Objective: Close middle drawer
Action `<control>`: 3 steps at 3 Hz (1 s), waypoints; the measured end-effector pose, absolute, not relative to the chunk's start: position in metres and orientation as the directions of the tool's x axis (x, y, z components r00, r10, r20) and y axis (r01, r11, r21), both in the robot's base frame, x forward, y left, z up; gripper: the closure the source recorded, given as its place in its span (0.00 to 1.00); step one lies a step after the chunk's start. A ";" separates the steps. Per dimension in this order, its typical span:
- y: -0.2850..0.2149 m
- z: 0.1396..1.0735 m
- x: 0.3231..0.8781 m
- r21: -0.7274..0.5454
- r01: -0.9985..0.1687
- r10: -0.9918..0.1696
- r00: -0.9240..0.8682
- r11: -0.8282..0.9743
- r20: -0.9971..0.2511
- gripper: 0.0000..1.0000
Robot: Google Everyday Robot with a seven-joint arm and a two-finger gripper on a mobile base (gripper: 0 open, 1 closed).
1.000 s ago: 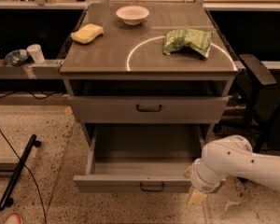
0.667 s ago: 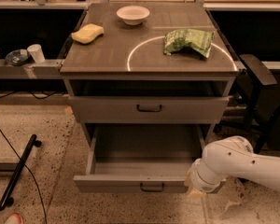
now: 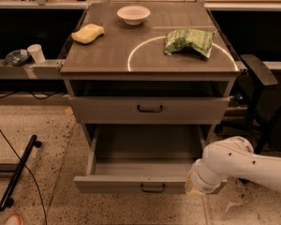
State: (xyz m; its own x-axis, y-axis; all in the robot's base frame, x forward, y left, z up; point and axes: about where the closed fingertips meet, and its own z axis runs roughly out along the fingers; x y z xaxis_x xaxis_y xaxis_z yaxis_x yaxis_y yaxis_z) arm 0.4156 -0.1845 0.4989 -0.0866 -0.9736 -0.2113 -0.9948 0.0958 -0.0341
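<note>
The middle drawer [image 3: 131,183] is pulled far out of the grey cabinet. It has a low flat front, a small dark handle [image 3: 152,188] and an empty deep tray. My white arm [image 3: 234,165] comes in from the right. My gripper [image 3: 192,184] is at the right end of the drawer's front, mostly hidden behind the wrist. The top drawer [image 3: 150,109] above has a taller front and stands slightly out. The lowest drawer is hidden.
On the cabinet top [image 3: 107,55] lie a white bowl [image 3: 133,14], a yellow sponge [image 3: 88,33] and a green chip bag [image 3: 189,40]. A black bar [image 3: 18,171] and a cable lie on the floor at left. A dark chair [image 3: 260,78] stands to the right.
The end of my arm has stayed about in place against the drawer's right front corner. The drawer stands open about as far as before.
</note>
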 end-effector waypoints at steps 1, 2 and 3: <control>-0.188 0.476 0.412 -0.014 -0.994 -0.968 -0.107 0.113 -0.228 1.00; -0.188 0.439 0.408 0.000 -0.993 -0.962 -0.116 0.119 -0.246 1.00; -0.183 0.411 0.407 -0.021 -0.991 -0.960 -0.121 0.131 -0.253 1.00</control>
State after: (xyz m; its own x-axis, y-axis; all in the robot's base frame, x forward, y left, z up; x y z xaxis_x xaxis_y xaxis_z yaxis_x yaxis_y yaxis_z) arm 0.4074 -0.1835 0.4111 -0.1213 -0.9598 -0.2531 -0.9912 0.1307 -0.0207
